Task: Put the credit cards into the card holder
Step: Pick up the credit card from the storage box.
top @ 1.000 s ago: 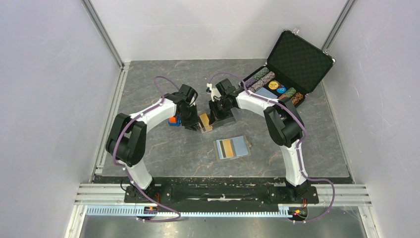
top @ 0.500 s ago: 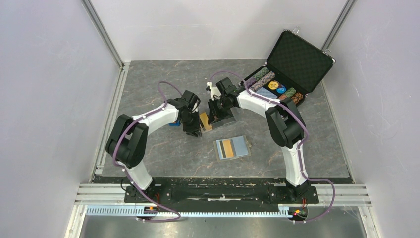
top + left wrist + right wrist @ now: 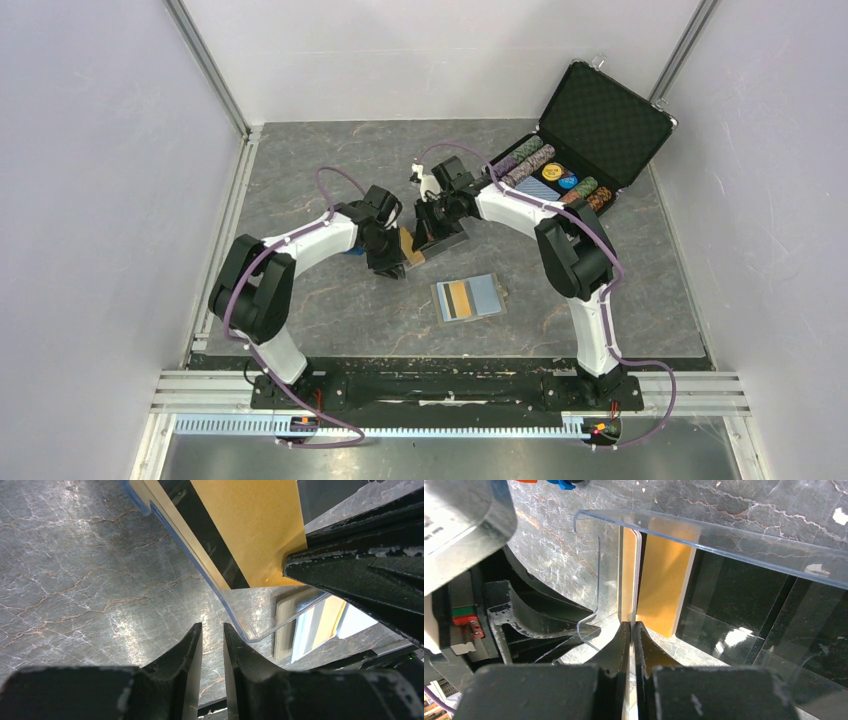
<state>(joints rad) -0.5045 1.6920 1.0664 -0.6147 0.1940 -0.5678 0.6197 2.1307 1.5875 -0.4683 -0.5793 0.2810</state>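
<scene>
Over the last second your 2 white-and-black arms drew closer at mid-table. The left arm (image 3: 300,240) swung its wrist inward and the right arm (image 3: 520,205) eased slightly left. The clear rectangular plastic tray (image 3: 255,612) between them shifted left too.

The right gripper (image 3: 631,627) was pinched tight on the orange-tan plastic card (image 3: 250,525), black stripe showing, over the tray. The left gripper (image 3: 212,632) stood narrowly parted beside the tray's corner, with nothing seen between its fingers.

That card looked ready to lift out. It was well apart from the grey-taupe fold-over card holder (image 3: 485,295), which lay open nearer your bases.

Pale walls (image 3: 100,200) enclosed a dark grey marbled tabletop (image 3: 330,300). An open black poker-chip briefcase (image 3: 605,120) sat at the far right.
</scene>
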